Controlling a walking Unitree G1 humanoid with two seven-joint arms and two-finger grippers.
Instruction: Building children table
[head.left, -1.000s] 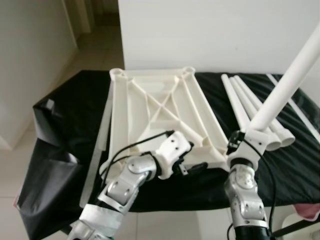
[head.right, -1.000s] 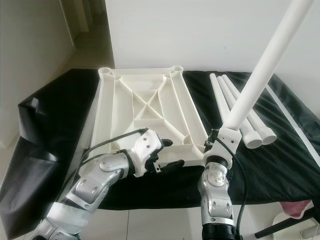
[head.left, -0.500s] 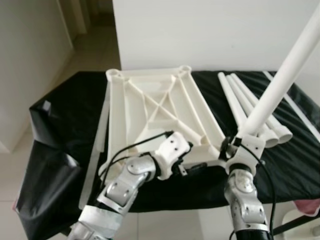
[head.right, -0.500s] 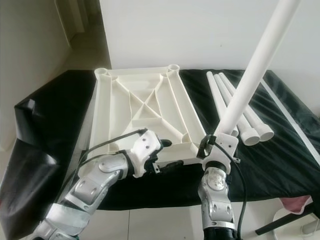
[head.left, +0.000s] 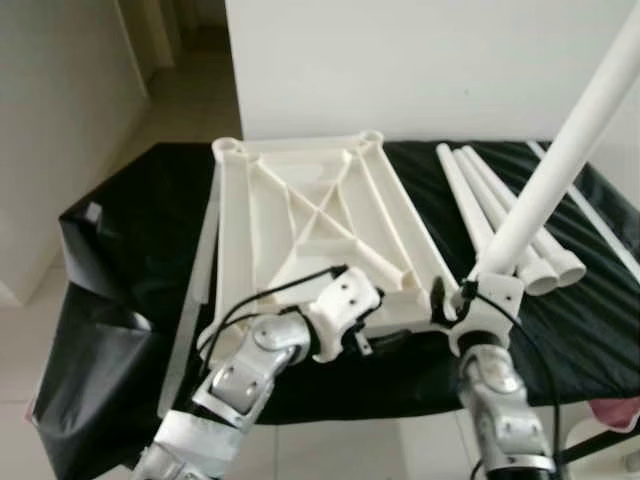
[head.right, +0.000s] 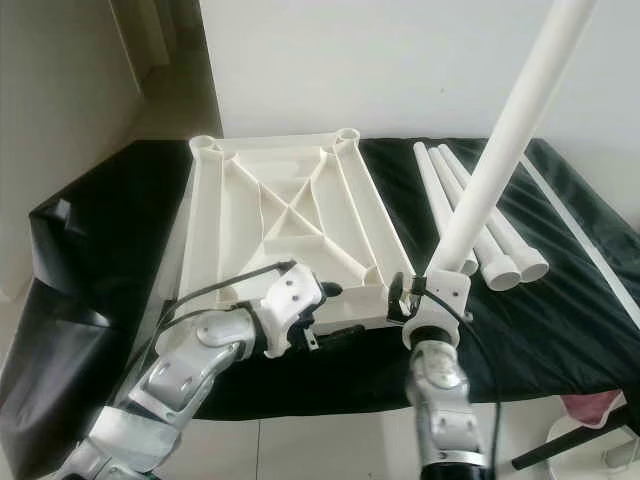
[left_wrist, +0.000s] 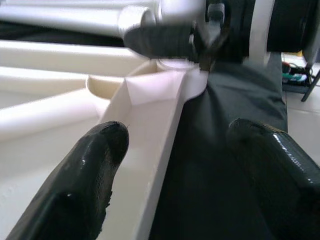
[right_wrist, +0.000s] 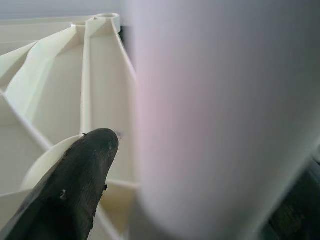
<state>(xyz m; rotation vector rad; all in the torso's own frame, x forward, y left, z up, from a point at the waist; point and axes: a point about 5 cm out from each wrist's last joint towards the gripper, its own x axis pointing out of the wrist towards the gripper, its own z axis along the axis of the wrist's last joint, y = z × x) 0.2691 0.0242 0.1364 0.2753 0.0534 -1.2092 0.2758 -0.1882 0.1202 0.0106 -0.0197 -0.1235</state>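
We show the white plastic tabletop (head.left: 310, 230) lying underside up on a black cloth (head.left: 130, 230) that covers the work surface; its ribbed frame and diagonal braces face the camera, and round sockets sit at the corners. Our right gripper (head.right: 432, 292) is open round a long white tube, the raised leg (head.left: 565, 160), which stands tilted with its lower end at the near right corner socket (left_wrist: 175, 64); whether the end is seated in the socket we cannot tell. Our left gripper (head.left: 385, 335) sits at the near edge of the tabletop, its fingers (left_wrist: 90, 170) spread wide with the edge rail between them and not clamped (a steadying pose, as we judge it). Three spare legs (head.left: 500, 215) lie side by side on the cloth, just right of the tabletop, and the two far sockets stand empty; we judge the build to be early, with the first leg at its socket and three left to fit, after which the table must be turned upright. The tabletop is rigid, smooth, cream-white moulded plastic with thin walls; the legs are plain hollow cylinders, open at the ends; the cloth is matt, dark and creased, hanging loose at the left; a tiled floor (head.left: 60, 340) lies beyond.
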